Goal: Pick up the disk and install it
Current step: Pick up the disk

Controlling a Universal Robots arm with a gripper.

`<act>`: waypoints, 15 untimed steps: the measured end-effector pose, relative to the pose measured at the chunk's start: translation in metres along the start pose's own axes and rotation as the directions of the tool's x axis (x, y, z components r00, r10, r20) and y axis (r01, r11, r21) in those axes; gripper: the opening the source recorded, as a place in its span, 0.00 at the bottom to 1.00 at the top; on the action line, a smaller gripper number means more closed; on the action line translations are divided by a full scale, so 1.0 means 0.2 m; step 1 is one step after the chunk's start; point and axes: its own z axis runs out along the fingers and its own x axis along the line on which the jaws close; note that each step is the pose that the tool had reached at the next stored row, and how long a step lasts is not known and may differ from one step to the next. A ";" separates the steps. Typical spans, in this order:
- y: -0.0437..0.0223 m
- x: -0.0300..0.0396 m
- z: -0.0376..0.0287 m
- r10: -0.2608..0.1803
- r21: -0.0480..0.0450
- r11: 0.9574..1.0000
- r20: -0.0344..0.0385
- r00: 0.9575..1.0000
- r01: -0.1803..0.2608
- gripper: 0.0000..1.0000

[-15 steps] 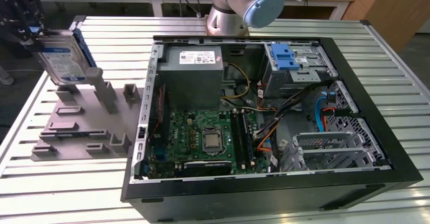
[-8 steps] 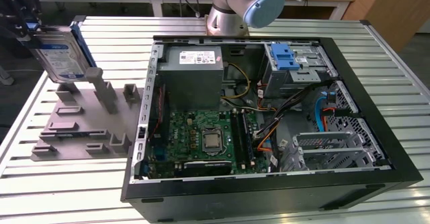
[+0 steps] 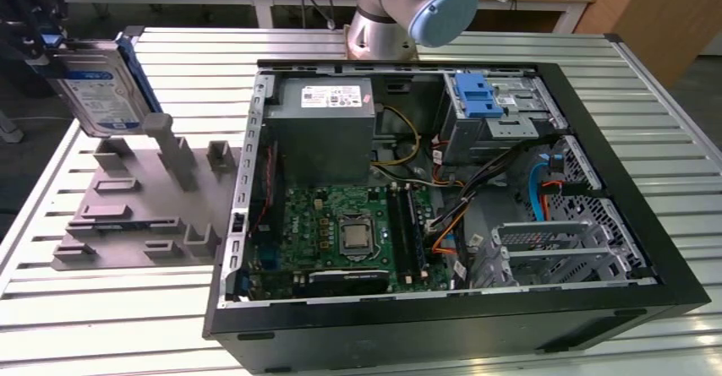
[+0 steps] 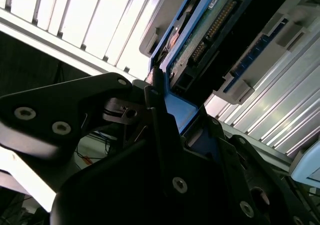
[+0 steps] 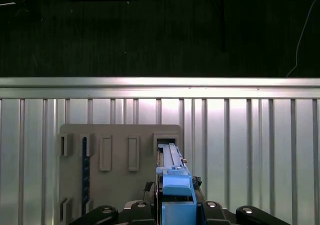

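The disk (image 3: 100,90), silver-grey with a blue-and-white label and a blue carrier frame, is held upright and slightly tilted in the air, clear of the grey stand (image 3: 135,215), on the exterior view's left. My gripper (image 3: 43,48) is shut on its upper end. In the first wrist view the disk (image 5: 174,182) shows edge-on between my fingers, its far end in front of a slot of the stand (image 5: 120,135). The second wrist view shows the disk's circuit-board side (image 4: 210,25), with my gripper (image 4: 170,110) clamped on its blue frame.
An open computer case (image 3: 451,329) lies on the slatted metal table (image 3: 113,325), on the exterior view's right. Inside are a motherboard (image 3: 338,232), a grey power supply box (image 3: 327,127), cables and a drive bay with a blue latch (image 3: 478,97). The arm's base (image 3: 390,13) stands behind the case.
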 end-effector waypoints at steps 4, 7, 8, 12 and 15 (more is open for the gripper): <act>0.000 0.000 -0.013 0.000 0.000 1.000 0.000 1.000 0.000 0.36; 0.000 0.000 -0.022 0.000 0.000 1.000 0.000 1.000 0.000 0.36; 0.000 -0.001 -0.027 0.000 0.000 1.000 0.000 1.000 0.000 0.36; 0.001 -0.001 -0.043 0.000 0.000 1.000 0.000 1.000 0.000 0.36; 0.001 -0.001 -0.080 0.000 0.000 1.000 0.000 1.000 0.000 0.36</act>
